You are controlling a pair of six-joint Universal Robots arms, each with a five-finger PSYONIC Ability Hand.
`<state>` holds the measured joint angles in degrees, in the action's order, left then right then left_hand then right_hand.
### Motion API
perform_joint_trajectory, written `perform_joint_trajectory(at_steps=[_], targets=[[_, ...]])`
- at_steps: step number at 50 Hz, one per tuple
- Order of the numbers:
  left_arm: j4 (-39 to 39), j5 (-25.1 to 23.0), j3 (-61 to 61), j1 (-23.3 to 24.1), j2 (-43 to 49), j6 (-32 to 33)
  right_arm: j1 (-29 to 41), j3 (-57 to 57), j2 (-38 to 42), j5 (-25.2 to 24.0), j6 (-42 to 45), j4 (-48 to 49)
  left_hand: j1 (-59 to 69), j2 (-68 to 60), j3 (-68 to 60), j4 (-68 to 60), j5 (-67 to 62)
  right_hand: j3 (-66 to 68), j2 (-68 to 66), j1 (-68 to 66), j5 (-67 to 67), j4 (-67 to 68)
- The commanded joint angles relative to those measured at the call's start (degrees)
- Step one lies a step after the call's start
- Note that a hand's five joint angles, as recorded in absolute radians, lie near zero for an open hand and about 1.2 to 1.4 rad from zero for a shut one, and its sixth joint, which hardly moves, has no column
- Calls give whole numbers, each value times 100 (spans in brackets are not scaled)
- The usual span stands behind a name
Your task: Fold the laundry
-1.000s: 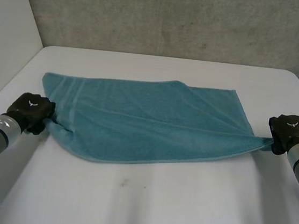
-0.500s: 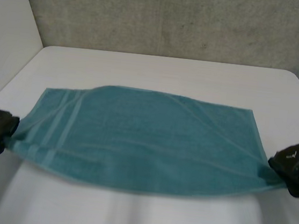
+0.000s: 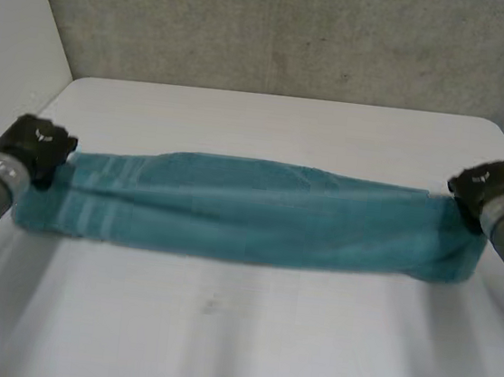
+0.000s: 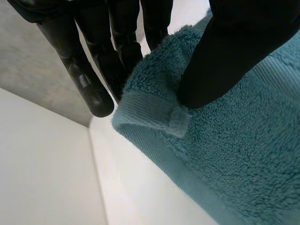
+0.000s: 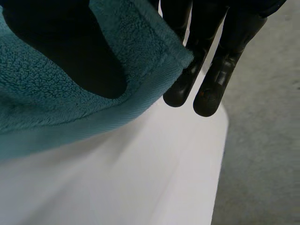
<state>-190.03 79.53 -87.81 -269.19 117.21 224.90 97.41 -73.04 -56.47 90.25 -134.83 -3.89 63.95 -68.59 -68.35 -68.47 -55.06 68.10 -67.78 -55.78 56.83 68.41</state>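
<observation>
Head view: shows the teal towel gathered into a long, narrow band across the middle of the white table, against the broad open sheet of half a second earlier; puts the near edge up and over toward the far one, with both ends carried away from the robot. Reads, as a judgement, as the first lengthwise fold nearly laid, with the release and a smoothing not yet done. Sets the left hand at the band's left end and the right hand at its right end, each near a side edge of the table, arms reaching in from the near corners, cloth stretched between. Left wrist view: shows the thumb pressed onto the towel's hemmed corner, the fingers straight and side by side, the nearer ones behind the cloth, pinching it. Right wrist view: mirrors that grip, with thumb on the corner, straight fingers just past its hem, cloth pinched between, bare table beyond.
</observation>
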Motion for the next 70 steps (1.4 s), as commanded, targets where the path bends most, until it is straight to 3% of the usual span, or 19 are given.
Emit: perform_joint_trajectory(at_steps=[1,9,20,22,23,25,29,46,52,56,63,70], targets=[[-174,230,1573,227,1154,-288,225,1300,1128,142,-175,599,1605,-1141,-1165,-1153,-1494,1190,-1222,-2422,1317,1159],[-640,274,2733,324,2121,-297,410,2433,2155,633,-114,1303,1605,-1141,-1165,-1153,-1494,1190,-1222,-2422,1317,1159],[-1052,212,3130,508,2658,-289,533,3165,2843,643,-123,1347,1605,-1141,-1165,-1153,-1494,1190,-1222,-2422,1317,1159],[-1229,194,3077,561,2658,-280,559,3209,2887,651,-132,1347,1507,-1042,-1066,-1054,-1395,-1160,1128,-72,-1033,-1191],[-1307,186,3024,578,2649,-271,568,3209,2887,651,-140,1356,624,-159,-184,-171,-513,-2925,2893,1692,-2798,-2955],[-1667,186,2718,648,2588,-245,595,3226,2879,678,-158,1373,-3255,3719,3695,3707,3366,-5810,5778,4578,-5683,-5841],[-2107,203,2375,745,2317,-175,621,3226,2826,704,-193,1452,-5164,5628,5604,5616,5275,-5810,5778,4578,-5683,-5841],[-2152,282,933,702,602,-359,542,2050,911,564,-1379,1488,-5239,5703,5679,5691,5350,-5810,5778,4578,-5683,-5841],[-1880,274,195,666,-75,-701,209,987,68,-59,-1432,734,-5071,5536,5511,5524,5182,-5810,5778,4578,-5683,-5841],[-1634,256,-201,658,-400,-1044,15,565,-127,-393,-1616,181,-4886,5350,5326,5339,4997,-5115,5083,3882,-4988,-5145],[-1124,247,-649,693,-611,-1773,-284,212,-110,-745,-2135,-507,-4617,5081,5057,5070,4728,-3919,3887,2686,-3792,-3950],[-851,265,-984,789,-849,-2476,-521,-122,39,-1396,-2302,-350,-4650,5115,5090,5103,4761,-3615,3583,2382,-3488,-3646]])
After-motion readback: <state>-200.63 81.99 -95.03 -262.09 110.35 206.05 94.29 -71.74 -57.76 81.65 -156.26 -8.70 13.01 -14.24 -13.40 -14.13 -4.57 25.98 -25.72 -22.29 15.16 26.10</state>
